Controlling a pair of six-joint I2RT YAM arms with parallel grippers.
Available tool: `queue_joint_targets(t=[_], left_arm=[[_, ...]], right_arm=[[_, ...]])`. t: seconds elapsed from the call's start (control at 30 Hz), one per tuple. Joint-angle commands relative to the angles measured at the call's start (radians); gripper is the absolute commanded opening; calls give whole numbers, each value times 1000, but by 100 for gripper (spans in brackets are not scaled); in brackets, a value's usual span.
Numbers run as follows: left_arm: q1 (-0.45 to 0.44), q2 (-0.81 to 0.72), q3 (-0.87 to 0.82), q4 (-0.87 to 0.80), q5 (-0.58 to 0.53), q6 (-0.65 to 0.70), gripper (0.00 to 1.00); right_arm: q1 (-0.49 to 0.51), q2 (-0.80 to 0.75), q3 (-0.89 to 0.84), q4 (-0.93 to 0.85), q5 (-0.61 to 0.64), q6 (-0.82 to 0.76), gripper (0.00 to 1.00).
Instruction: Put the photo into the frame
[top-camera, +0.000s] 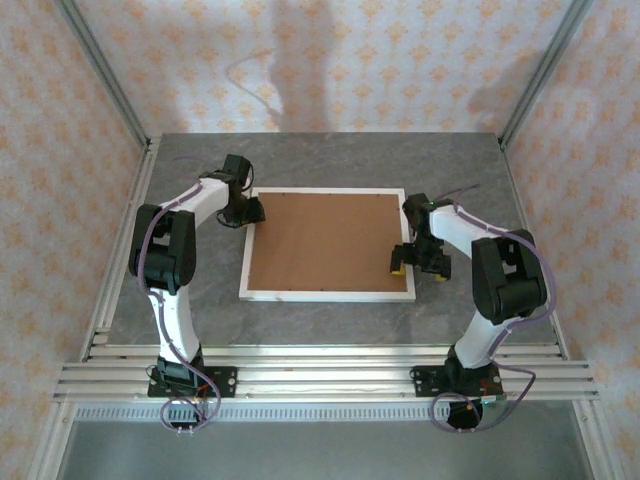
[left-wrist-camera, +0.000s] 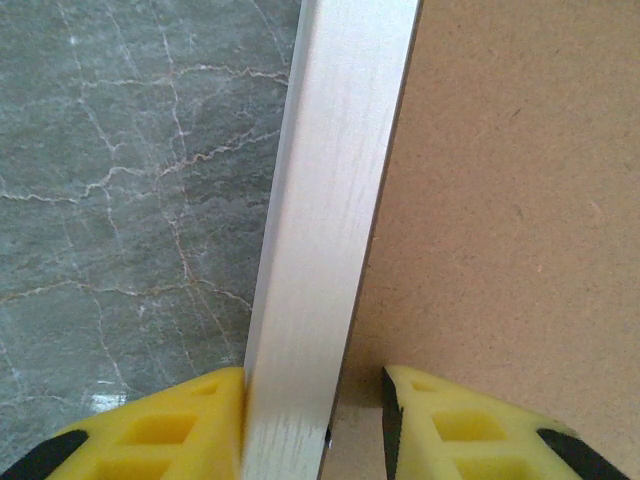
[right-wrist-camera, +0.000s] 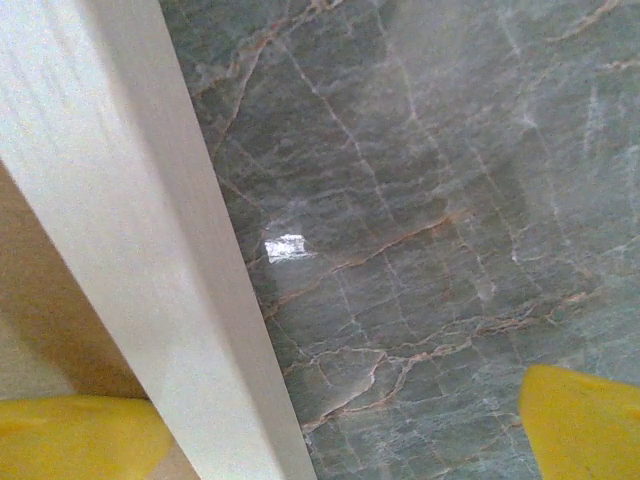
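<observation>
frame (top-camera: 326, 294) on table (top-camera: 330, 160) centre, backing board (top-camera: 325, 243) inside it

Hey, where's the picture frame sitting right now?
In the top view the frame lies flat on the table, backing board up, between the left tool at its far-left edge and the right tool at its near-right edge.

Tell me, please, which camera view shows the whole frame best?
The top external view: the frame lies whole on the table, a brown board inside its white border. Both wrist views catch a close stretch of one white rail.

Brown backing board (top-camera: 325, 240), grey marble tabletop (top-camera: 330, 155)
</observation>
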Motion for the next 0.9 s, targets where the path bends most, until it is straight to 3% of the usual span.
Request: queue_joint_targets(t=[0.0, 0.17, 0.3, 0.67, 0.87], left_arm=[[-21, -32, -30, -32, 51, -21, 37], [-21, -37, -34, -30, 52, -22, 37], [-21, -42, -31, -32, 53, -22, 37], [-1, -77, 13, -72, 20, -7, 39], [51, -135, 54, -108, 20, 0, 53]], right_arm=[[29, 87, -36, 47, -154, -80, 99], [-64, 106, -21, 57, -278, -111, 99], [-95, 130, -6, 51, -292, -129, 99], [-96, -35, 163, -91, -128, -138, 99], [-99, 9, 287, -71, -80, -134, 98]])
